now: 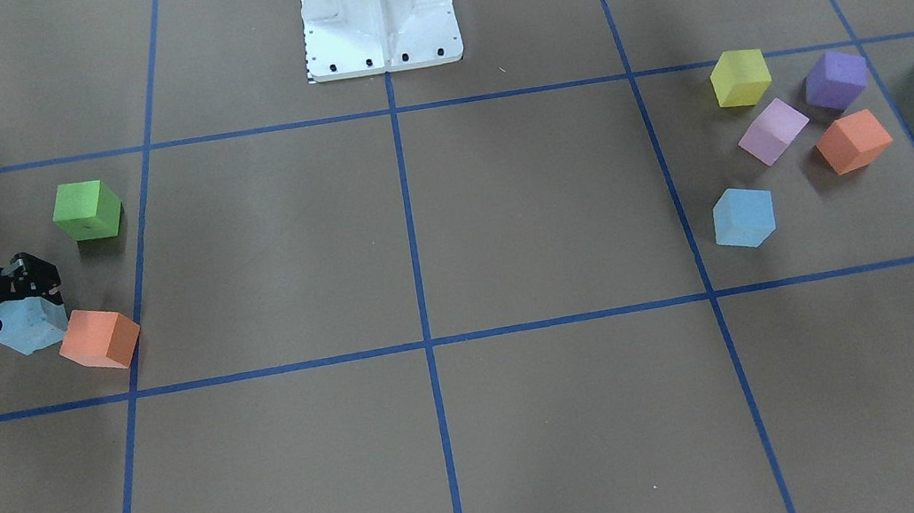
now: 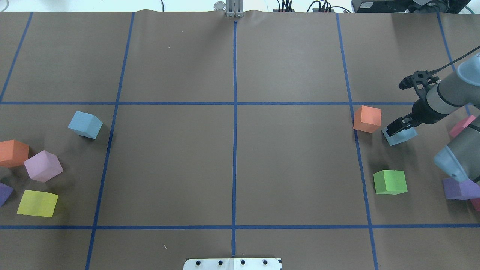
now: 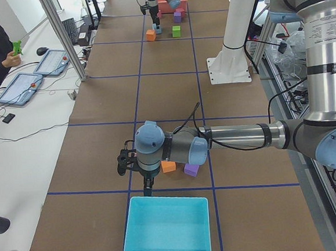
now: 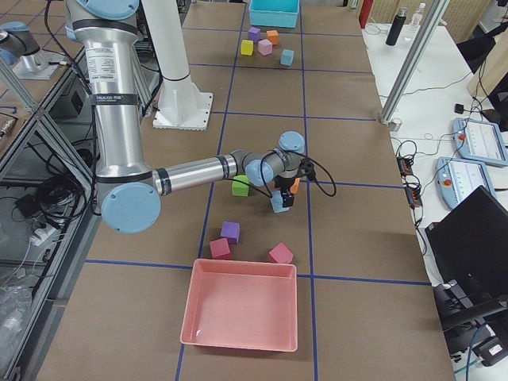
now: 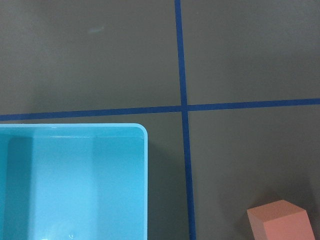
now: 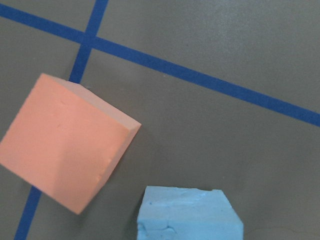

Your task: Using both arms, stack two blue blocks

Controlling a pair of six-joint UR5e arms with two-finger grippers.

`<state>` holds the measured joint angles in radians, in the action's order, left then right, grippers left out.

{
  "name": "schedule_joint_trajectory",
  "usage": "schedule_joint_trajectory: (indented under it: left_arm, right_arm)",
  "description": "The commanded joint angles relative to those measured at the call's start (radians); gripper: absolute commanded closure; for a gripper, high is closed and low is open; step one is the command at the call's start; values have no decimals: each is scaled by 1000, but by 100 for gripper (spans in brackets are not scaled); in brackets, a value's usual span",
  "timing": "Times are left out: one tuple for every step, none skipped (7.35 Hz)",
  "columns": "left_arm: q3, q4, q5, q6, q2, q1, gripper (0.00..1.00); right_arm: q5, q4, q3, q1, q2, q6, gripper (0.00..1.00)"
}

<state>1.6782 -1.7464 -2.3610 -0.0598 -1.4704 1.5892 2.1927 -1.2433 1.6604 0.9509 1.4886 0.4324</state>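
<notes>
One pale blue block point(image 2: 399, 135) sits tilted between the fingers of my right gripper point(image 2: 400, 129), close beside an orange cube point(image 2: 367, 119). The front view shows the same gripper open at the block point(image 1: 29, 327), and its top edge shows in the right wrist view point(image 6: 190, 215). The second blue block point(image 2: 85, 124) lies free on the table's left side, also seen from the front point(image 1: 743, 217). My left gripper point(image 3: 147, 188) shows only in the left side view, pointing down next to the turquoise box point(image 3: 167, 230). I cannot tell whether it is open or shut.
A green cube point(image 2: 390, 182), a purple cube point(image 2: 459, 188) and a pink cube point(image 2: 462, 126) lie around the right arm. Orange point(image 2: 13, 153), lilac point(image 2: 43, 165) and yellow point(image 2: 37, 203) cubes lie at the left. A pink tray point(image 4: 242, 313) stands at the right end.
</notes>
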Motion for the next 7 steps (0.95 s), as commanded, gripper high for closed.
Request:
schedule_joint_trajectory:
  left_arm:
    - [0,1,0,0,-1,0,2]
    - [0,1,0,0,-1,0,2]
    - [0,1,0,0,-1,-2,2]
    - [0,1,0,0,-1,-2,2]
    - [0,1,0,0,-1,-2,2]
    - [0,1,0,0,-1,0,2]
    - [0,1,0,0,-1,-2,2]
  right_arm:
    - [-43,1,-4,-17,1,0,0]
    - [-51,1,-7,-27,1,0,0]
    - [-51,1,-8,-35,1,0,6]
    - [-51,1,-8,-35,-1,0,22]
    - [-51,1,-8,-37,-1,-3,37]
    - [-50,1,-8,-37,-2,-3,46]
    - [-50,1,-8,-37,-2,-3,53]
